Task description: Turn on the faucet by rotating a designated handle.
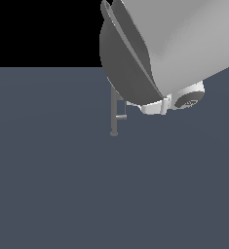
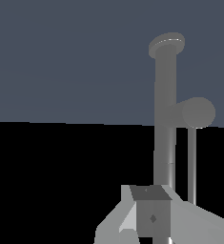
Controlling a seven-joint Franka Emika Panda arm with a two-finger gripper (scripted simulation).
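**Bulky arm crowds a slim faucet**

The faucet (image 1: 114, 114) stands on the dark floor (image 1: 47, 170), near the middle of the exterior view, its top hidden behind the arm (image 1: 169, 44). The handle (image 1: 121, 116) juts from the lower post toward the exterior view's right. In the wrist view the gripper (image 2: 149, 217) sits low in the frame, close beside the post (image 2: 165, 119); whether its jaws are apart or closed I cannot tell, and nothing appears held.

1 risk, as I judge it: the handle is a thin stub, so a slightly misaligned push could slide off it. Another: the arm could knock the post instead of rotating the handle.
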